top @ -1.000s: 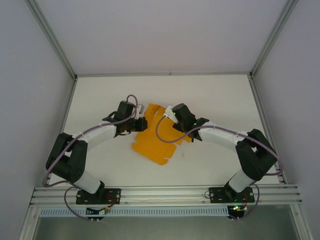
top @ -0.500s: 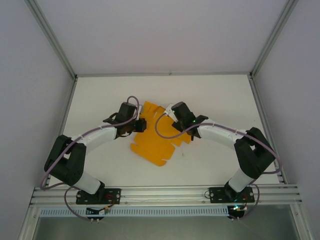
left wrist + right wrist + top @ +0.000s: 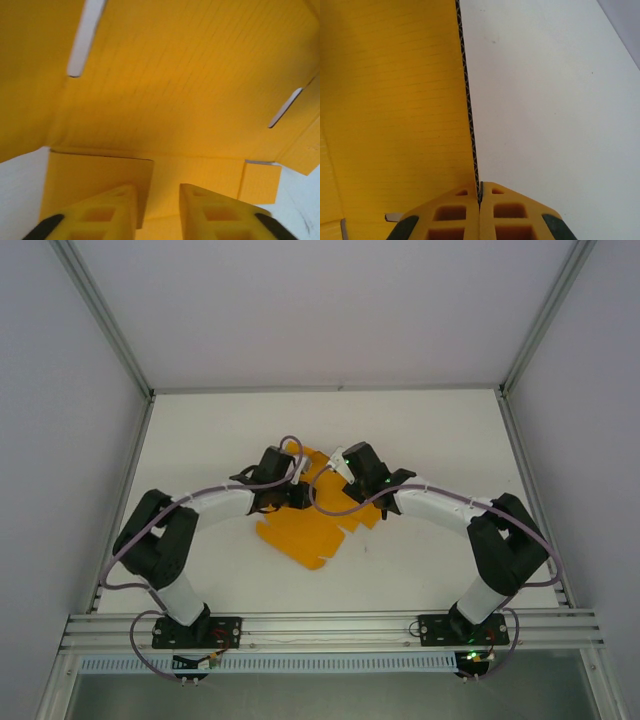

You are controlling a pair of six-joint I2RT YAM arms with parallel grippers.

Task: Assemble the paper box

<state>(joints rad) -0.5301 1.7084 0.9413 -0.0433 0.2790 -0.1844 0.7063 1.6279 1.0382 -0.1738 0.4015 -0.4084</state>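
Overhead view, near edge: an aluminium rail (image 3: 330, 625) carries the bases of both arms, which curve inward over the white table (image 3: 440, 430) and meet near its middle.

Between the arms lies the paper box (image 3: 305, 532). It is an unfolded orange-yellow die-cut sheet, with one corner pointing toward the rail and its near part flat on the table. Its far part runs under both wrists.

The left hand (image 3: 290, 490) sits over the sheet's left side. The right hand (image 3: 342, 462) sits at its far right part. The two hands are close together.

Left wrist view: the left hand (image 3: 157, 192) has its two yellow fingers (image 3: 117, 207) standing apart with a narrow gap, clamping nothing. The edge of a small flap runs down into that gap. Beyond the fingers a broad panel of the paper box (image 3: 190, 90) rises, creased along its base. It is cut by one slot (image 3: 82, 37) at upper left and another (image 3: 285, 107) at right. A little white table (image 3: 20, 167) shows at lower left.

Right wrist view: the right hand (image 3: 480, 192) is closed on the card, whose corrugated edge runs straight up from the seam between the fingers. The panel's face (image 3: 395, 100) lies to the left of that edge and bare table (image 3: 545, 110) to the right.

Overhead view, far side: the table ends at plain pale walls (image 3: 330, 310) framed by metal posts (image 3: 100, 315).
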